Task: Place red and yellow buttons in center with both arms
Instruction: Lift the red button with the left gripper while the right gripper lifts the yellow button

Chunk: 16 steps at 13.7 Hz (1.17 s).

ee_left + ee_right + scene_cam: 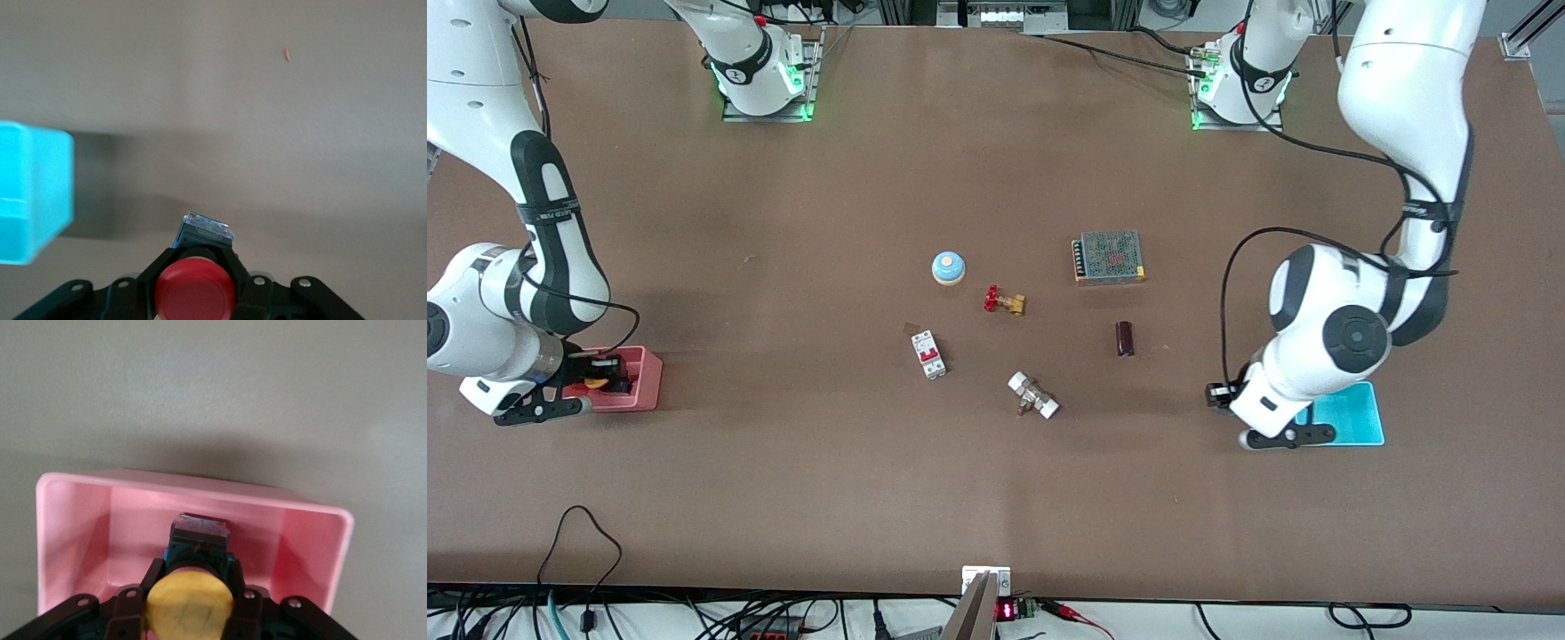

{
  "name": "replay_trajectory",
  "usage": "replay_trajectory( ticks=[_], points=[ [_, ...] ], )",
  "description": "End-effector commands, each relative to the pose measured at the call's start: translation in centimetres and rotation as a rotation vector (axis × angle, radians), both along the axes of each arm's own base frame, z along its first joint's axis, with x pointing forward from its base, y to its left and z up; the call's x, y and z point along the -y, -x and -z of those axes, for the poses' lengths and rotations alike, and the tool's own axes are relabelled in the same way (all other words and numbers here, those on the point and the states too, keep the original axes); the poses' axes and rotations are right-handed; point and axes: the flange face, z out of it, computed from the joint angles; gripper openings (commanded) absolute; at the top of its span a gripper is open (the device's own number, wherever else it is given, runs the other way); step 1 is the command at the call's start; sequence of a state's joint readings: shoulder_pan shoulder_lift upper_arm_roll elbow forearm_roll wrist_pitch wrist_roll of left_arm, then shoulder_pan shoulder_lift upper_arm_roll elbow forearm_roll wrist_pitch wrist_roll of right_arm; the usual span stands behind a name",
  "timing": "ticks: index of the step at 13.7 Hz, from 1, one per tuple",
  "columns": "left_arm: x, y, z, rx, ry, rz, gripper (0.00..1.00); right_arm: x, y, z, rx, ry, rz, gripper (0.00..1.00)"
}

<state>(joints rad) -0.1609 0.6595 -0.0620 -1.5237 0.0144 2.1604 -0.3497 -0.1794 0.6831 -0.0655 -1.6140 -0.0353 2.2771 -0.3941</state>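
Note:
The yellow button (189,608) has an orange-yellow cap and sits inside the pink bin (73,520), at the right arm's end of the table. My right gripper (195,567) is shut on its black base; in the front view that gripper (605,378) hangs over the pink bin (645,391). My left gripper (199,257) is shut on the red button (195,290), over bare tabletop beside the cyan bin (30,193). In the front view the left gripper (1216,394) hides the red button. The center (1049,342) holds a cluster of objects.
Round the middle lie a blue-domed button (948,267), a brass valve with a red handle (1004,300), a white breaker (929,354), a white-ended fitting (1033,396), a dark cylinder (1125,339) and a metal mesh box (1109,256). The cyan bin (1352,427) is by the left arm.

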Motion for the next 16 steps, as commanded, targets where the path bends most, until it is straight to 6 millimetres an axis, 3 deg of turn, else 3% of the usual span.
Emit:
replay_trajectory(
  ticks=[1, 3, 5, 7, 8, 11, 13, 16],
  points=[
    [2.6, 0.8, 2.3, -0.029, 0.032, -0.044, 0.22, 0.4, 0.3, -5.0, 0.0, -0.005, -0.023, 0.16],
    [4.2, 1.7, 4.0, 0.005, 0.043, -0.068, 0.22, -2.0, 0.4, -9.4, -0.009, -0.016, -0.031, 0.17],
    [5.4, 2.4, 5.3, 0.002, 0.042, -0.06, 0.22, -6.3, 0.7, -13.1, -0.029, -0.022, -0.03, 0.17],
    [5.5, 2.5, 5.5, 0.0, 0.041, -0.065, 0.25, -11.1, 1.3, -14.0, -0.09, -0.024, 0.03, 0.17],
    [5.4, 2.4, 5.4, -0.002, 0.041, -0.066, 0.33, -13.5, 1.4, -13.6, -0.102, -0.028, 0.03, 0.17],
    [5.5, 2.3, 5.2, 0.003, 0.042, -0.063, 0.81, -19.9, 1.9, -10.0, -0.091, -0.074, 0.06, 0.17],
    [5.3, 2.0, 4.2, 0.018, 0.047, -0.064, 0.9, -22.7, 2.6, -7.2, -0.043, -0.071, 0.057, 0.17],
    [4.1, 1.3, 0.3, 0.068, 0.048, -0.064, 0.98, -24.9, 3.1, -3.9, -0.065, -0.066, 0.059, 0.17]
  ],
)
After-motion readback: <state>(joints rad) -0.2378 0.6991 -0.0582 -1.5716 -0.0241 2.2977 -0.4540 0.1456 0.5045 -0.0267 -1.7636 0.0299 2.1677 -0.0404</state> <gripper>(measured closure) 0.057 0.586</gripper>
